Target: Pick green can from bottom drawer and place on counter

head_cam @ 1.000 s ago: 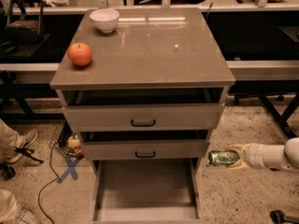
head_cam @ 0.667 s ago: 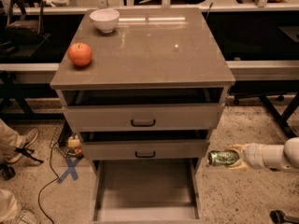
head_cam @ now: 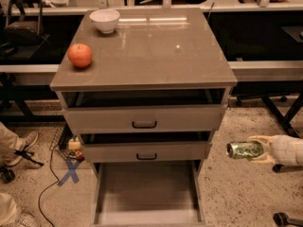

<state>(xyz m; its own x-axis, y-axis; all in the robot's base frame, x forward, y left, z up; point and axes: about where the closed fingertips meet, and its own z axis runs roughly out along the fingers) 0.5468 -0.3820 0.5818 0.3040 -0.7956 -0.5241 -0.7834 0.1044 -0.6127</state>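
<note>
The green can (head_cam: 244, 150) lies on its side in my gripper (head_cam: 255, 150), held in the air to the right of the cabinet, level with the second drawer. The gripper's pale fingers (head_cam: 260, 139) are shut on the can from above and below. The bottom drawer (head_cam: 147, 193) is pulled open toward me and its pale floor is bare. The counter (head_cam: 151, 51) is the glossy grey-brown top of the cabinet, above and to the left of the gripper.
A red-orange apple (head_cam: 80, 55) sits at the counter's left edge and a white bowl (head_cam: 104, 20) at its back left. Two upper drawers with dark handles (head_cam: 144, 124) are slightly open. A pale bench (head_cam: 265, 70) runs behind. A shoe (head_cam: 26, 143) and cables lie on the floor at left.
</note>
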